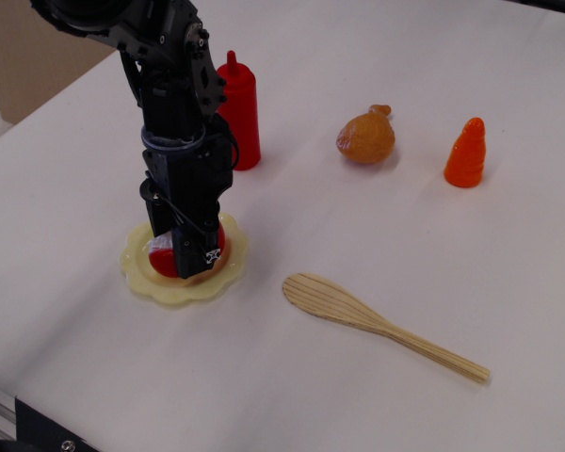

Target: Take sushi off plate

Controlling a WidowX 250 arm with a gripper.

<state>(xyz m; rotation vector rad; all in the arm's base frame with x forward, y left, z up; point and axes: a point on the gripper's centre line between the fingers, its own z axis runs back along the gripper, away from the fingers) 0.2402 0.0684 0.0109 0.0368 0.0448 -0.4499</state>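
Observation:
The pale yellow scalloped plate (pixel 181 293) lies on the white table at the left. The sushi (pixel 164 261), red with a bit of white, lies on it. My black gripper (pixel 185 252) reaches straight down onto the plate, and its fingers stand close on either side of the sushi. Red shows to the left of the fingers and behind them on the right. The jaws look closed on the piece, which rests low on the plate. Most of the sushi is hidden by the fingers.
A tall red squeeze bottle (pixel 241 113) stands just behind the arm. A brown toy food piece (pixel 365 138) and an orange cone (pixel 466 153) sit at the back right. A wooden spoon (pixel 358 315) lies to the right of the plate.

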